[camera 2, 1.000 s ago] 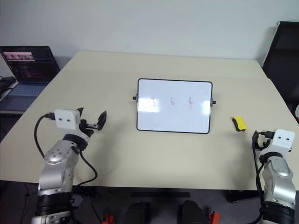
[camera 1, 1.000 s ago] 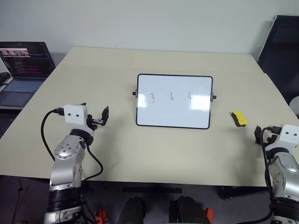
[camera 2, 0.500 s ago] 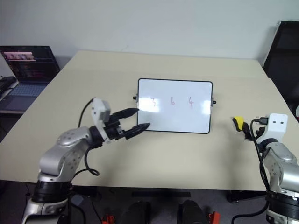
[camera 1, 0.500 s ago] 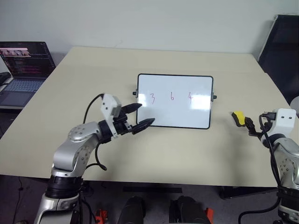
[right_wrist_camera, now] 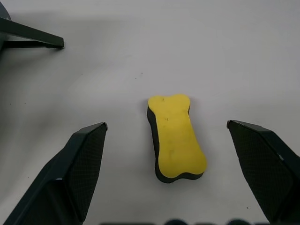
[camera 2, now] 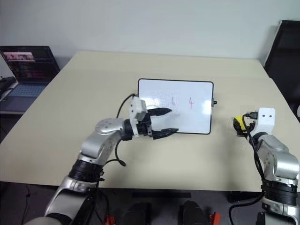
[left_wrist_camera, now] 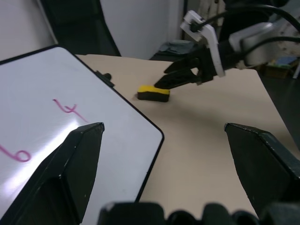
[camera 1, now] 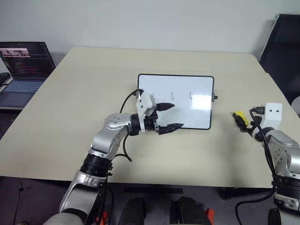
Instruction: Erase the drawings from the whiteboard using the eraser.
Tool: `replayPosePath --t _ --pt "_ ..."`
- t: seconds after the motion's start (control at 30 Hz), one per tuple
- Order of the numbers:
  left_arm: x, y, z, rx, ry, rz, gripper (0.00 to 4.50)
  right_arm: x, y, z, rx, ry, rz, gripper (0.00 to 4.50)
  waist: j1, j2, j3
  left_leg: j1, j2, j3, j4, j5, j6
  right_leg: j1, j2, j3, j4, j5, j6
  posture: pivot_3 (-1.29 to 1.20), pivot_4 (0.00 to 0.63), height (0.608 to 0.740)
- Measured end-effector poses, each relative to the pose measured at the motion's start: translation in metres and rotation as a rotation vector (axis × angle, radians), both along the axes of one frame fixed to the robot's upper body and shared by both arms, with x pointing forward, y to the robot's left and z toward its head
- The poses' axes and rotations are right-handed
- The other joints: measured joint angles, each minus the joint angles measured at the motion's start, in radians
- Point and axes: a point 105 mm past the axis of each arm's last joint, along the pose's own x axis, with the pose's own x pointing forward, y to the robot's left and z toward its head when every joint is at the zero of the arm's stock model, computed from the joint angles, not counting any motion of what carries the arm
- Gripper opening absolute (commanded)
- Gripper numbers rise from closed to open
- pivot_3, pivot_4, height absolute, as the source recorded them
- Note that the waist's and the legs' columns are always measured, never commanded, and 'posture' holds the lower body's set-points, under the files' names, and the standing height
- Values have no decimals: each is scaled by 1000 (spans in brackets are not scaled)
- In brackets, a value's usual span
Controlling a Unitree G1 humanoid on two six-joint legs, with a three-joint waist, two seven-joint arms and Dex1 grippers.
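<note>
Eraser (right_wrist_camera: 176, 138) lies on the worktop (camera 1: 84, 84) between the right gripper's (right_wrist_camera: 176, 187) spread fingers; left gripper (camera 1: 169, 117) gapes over the whiteboard (camera 1: 187, 84).

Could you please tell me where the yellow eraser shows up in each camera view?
Left eye view: eraser at right, beside the right gripper.
Right eye view: same spot.
Left wrist view: upper middle.
Right wrist view: centre.
Shared landmark in all but the right wrist view: whiteboard.
</note>
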Motion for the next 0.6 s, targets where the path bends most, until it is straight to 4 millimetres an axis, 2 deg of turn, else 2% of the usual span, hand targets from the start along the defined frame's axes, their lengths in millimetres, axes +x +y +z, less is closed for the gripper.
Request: replayPosePath --t 0.17,0.3,0.6 --pt "-2 -7 -11 1 -11 -9 4500 10 -5 3 -14 9 4 4482 0 0 0 0 0 0 0 0 0 0 0 0 0 0 0 0 150 740" --pt "-3 -11 -12 -14 -5 -4 4500 15 -9 -6 5 34 1 4482 0 0 0 0 0 0 0 0 0 0 0 0 0 0 0 0 150 740" --pt "-6 -3 -16 6 -27 59 4500 30 -10 -19 57 63 12 4482 0 1 1 0 0 0 0 0 0 0 0 0 0 0 0 0 150 740"
